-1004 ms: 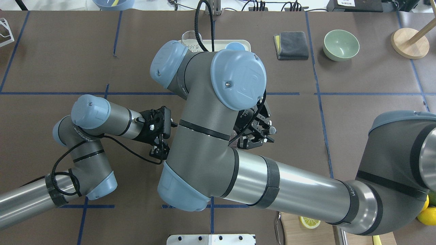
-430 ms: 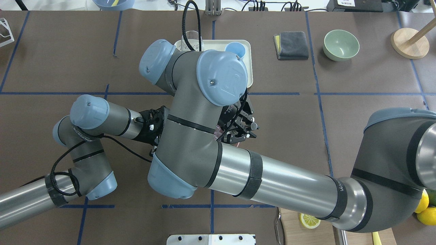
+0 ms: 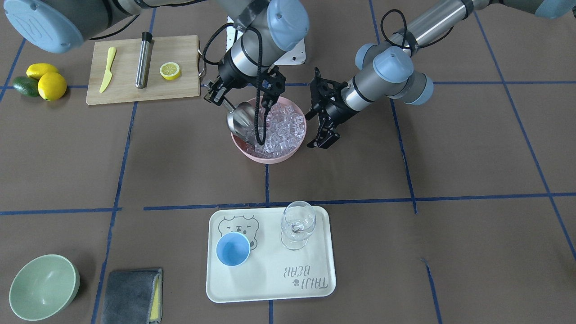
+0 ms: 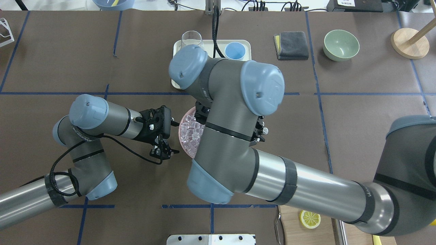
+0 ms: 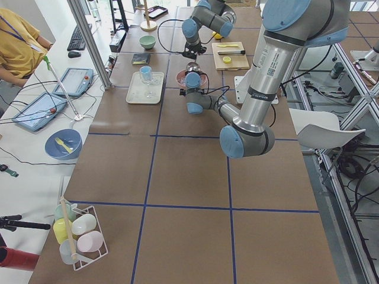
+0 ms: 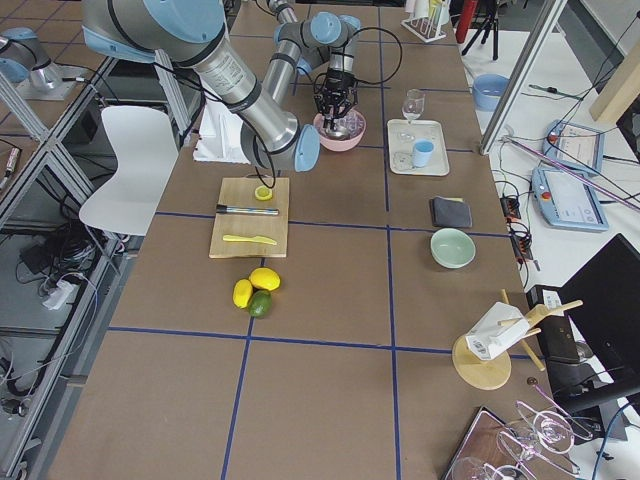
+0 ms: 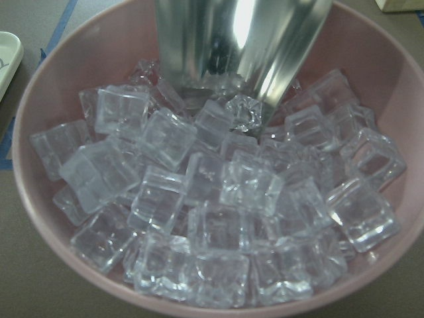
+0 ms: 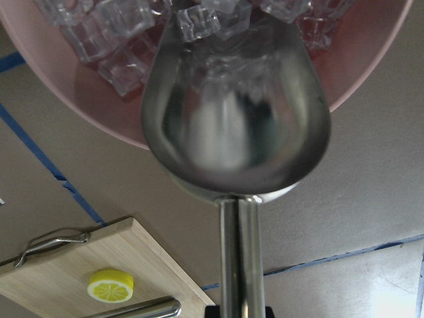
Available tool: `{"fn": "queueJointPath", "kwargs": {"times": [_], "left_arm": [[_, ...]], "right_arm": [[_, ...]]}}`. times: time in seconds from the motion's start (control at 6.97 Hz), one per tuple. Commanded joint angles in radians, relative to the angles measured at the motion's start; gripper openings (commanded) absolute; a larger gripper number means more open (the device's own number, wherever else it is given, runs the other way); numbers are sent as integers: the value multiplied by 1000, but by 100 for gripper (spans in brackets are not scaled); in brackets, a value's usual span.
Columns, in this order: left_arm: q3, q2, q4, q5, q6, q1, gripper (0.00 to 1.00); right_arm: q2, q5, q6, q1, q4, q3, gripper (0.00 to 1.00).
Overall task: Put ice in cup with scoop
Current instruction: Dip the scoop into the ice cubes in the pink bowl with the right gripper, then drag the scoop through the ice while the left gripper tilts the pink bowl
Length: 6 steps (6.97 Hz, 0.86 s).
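Note:
My right gripper [image 3: 215,95] is shut on the thin rod handle of the steel scoop [image 3: 240,119]. The scoop's trough is tilted down into the pink bowl [image 3: 270,155], its mouth pushed against the ice [image 3: 281,128]. In the right wrist view the scoop [image 8: 235,126] holds a few cubes of ice [image 8: 199,20] at its lip. The left wrist view shows the scoop [image 7: 238,46] dug into the heaped ice [image 7: 212,205]. My left gripper [image 3: 323,137] is open and empty beside the bowl. The light-blue cup [image 3: 233,249] stands empty on the cream tray [image 3: 270,279].
A clear wine glass [image 3: 297,225] stands on the tray next to the cup. A cutting board [image 3: 126,90] holds a lemon half, a yellow knife and a steel cylinder [image 3: 144,58]. A green bowl [image 3: 42,285] and a grey cloth [image 3: 130,294] lie at the near left.
My right arm has swung, its elbow moving right, so the pink bowl and the tray now show from overhead. Its gripper is still partly under the arm. My left arm has barely moved.

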Motion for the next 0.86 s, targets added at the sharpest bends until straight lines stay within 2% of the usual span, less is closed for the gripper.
{"fn": "queueJointPath", "kwargs": {"times": [0.0,0.29,0.43,0.72], "left_arm": [[-5,-1,0,0,-1,-1,100],[-5,0,3,-21,-1,-10,100],[-7,0,4,-62,-1,-21,100],[-8,0,6,-69,-1,-24,100]], "right_arm": [[-90,21,1,6,42,98,0],[-139,61,12,6,158,97,0],[-151,72,15,6,194,98,0],[-153,95,16,12,234,103,0]]}}
